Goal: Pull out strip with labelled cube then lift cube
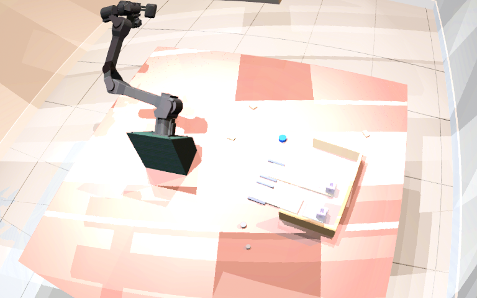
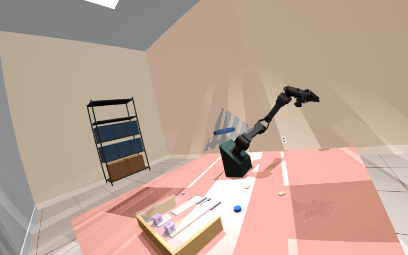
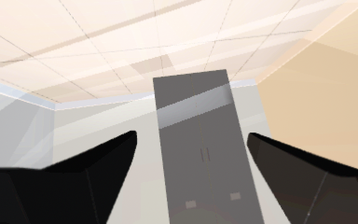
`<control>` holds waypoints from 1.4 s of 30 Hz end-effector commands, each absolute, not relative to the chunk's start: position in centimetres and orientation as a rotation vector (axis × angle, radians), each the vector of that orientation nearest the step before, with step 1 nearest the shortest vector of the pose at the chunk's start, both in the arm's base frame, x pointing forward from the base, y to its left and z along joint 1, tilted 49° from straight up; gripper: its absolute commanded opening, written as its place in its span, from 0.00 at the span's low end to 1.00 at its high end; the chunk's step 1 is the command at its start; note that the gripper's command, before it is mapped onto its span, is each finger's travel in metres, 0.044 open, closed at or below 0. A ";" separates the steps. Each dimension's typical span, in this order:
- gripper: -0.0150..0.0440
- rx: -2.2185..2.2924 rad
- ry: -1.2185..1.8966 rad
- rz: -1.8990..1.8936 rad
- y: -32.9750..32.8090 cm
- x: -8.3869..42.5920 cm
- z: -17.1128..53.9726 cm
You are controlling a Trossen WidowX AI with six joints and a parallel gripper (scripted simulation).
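Two pale strips lie in a wooden-walled tray, with thin grey bars at their outer ends. One strip (image 2: 192,221) looks unbroken along its visible edge, and a lilac cube (image 1: 330,188) (image 2: 169,228) with a dark letter stands at its far end. The other strip (image 1: 286,205) (image 2: 186,205) stops at a gap. Beyond the gap a short separate piece (image 2: 164,221) bears a second lilac lettered cube (image 1: 322,213) (image 2: 157,218). I cannot read the letters surely. My gripper (image 3: 192,137) is open and empty, high above the table behind the arm's base, far from both strips and cubes.
The tray's wooden wall (image 1: 335,149) (image 2: 204,232) runs round three sides, with its open side towards the arm. A blue disc (image 1: 282,138) (image 2: 237,208) lies beside the tray. Small tan chips (image 1: 253,107) (image 2: 281,193) and two grey knobs (image 1: 243,224) (image 1: 248,246) lie around.
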State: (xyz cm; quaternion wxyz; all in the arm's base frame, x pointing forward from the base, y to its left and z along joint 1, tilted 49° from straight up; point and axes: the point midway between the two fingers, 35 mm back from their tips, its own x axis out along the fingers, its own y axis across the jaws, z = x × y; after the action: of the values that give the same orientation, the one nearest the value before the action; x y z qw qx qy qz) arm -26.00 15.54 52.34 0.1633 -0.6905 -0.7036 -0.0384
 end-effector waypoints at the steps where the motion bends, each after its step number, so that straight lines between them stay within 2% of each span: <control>1: 0.93 -1.968 -2.003 -0.106 15.6 -25.9 52.4; 4: 0.93 -1.942 -1.948 -0.051 15.8 -23.7 53.3; 8: 0.93 -1.857 -1.784 0.092 16.0 -17.3 55.6; 12: 0.93 -1.775 -1.646 0.143 16.1 -13.1 56.9; 22: 0.93 -1.434 -1.214 0.421 13.1 3.8 57.1; 33: 0.93 -0.983 -0.735 0.580 7.2 20.5 50.5; 42: 0.93 -0.524 -0.342 0.604 1.2 30.5 40.2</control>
State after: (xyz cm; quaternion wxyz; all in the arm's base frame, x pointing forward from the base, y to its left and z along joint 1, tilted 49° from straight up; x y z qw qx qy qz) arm 27.35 3.43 44.36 0.8671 -0.3320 -0.2301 0.2915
